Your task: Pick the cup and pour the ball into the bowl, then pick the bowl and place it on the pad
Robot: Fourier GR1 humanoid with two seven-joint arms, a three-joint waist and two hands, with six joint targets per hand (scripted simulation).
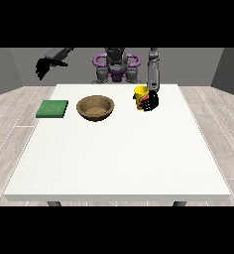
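A yellow cup (140, 93) stands upright on the white table (119, 149) towards the far right. The hand at the view's right (150, 101) is pressed against the cup's right side, with its fingers curled round it. The ball cannot be seen. A brown wooden bowl (95, 107) sits left of the cup, near the table's far middle. A flat green pad (52, 109) lies at the far left edge. The hand at the view's left (43, 67) hangs raised above and behind the table's far left corner, fingers drooping and holding nothing.
The robot's torso (116, 67) stands behind the far edge of the table. A broad stretch of white tabletop runs from the bowl towards the near edge.
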